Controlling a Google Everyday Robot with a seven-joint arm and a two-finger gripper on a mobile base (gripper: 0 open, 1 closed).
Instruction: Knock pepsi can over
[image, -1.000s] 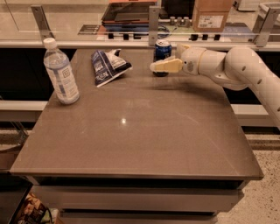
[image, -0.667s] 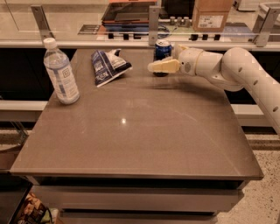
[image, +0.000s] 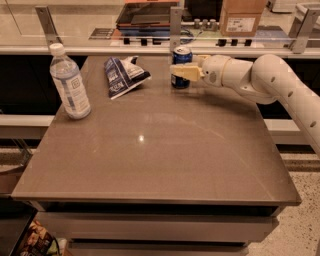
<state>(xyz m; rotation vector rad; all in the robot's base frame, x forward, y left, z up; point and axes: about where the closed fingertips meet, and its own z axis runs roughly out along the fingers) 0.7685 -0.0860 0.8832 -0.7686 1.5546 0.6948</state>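
The pepsi can (image: 181, 56) is a small dark blue can with a silver top. It stands upright at the back middle of the brown table (image: 150, 150). My gripper (image: 179, 73) reaches in from the right on a white arm (image: 260, 75). It lies across the front of the can at mid height and hides the can's middle band. The can shows above and below it.
A clear water bottle (image: 70, 82) with a white cap stands at the table's left. A blue-and-white snack bag (image: 121, 75) lies left of the can. A rail with metal posts (image: 175, 25) runs behind the table, with a cardboard box (image: 242, 17) beyond it.
My gripper has shifted slightly left and now overlaps the can's middle. The can looks a little nearer and further left than before, and it is still upright.
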